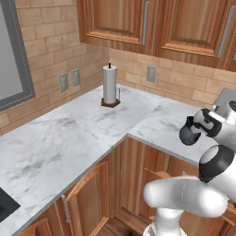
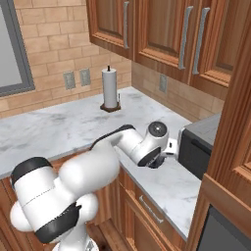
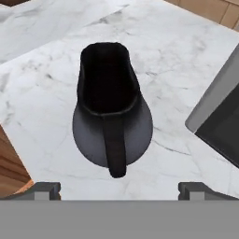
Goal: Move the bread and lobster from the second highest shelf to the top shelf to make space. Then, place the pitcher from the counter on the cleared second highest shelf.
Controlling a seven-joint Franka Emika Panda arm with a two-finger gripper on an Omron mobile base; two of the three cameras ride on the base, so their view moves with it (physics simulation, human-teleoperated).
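The pitcher [image 3: 112, 112], a glossy dark jug, stands upright on the white marble counter [image 3: 186, 60], its handle turned toward the hand. My gripper [image 3: 120, 189] hovers over it, open, one fingertip [image 3: 44, 189] showing on either side of the jug with nothing between them. In the left base view the pitcher [image 1: 187, 134] sits near the counter's [image 1: 92, 129] front edge, partly covered by my hand. In the right base view my wrist hangs low over the counter [image 2: 73, 122]. The bread, the lobster and the shelves are out of view.
A grey and black appliance [image 3: 219, 121] [image 2: 201, 147] stands just right of the pitcher. A paper towel roll [image 1: 109, 85] [image 2: 111, 88] stands at the back corner. Wooden wall cabinets [image 1: 152, 23] hang above.
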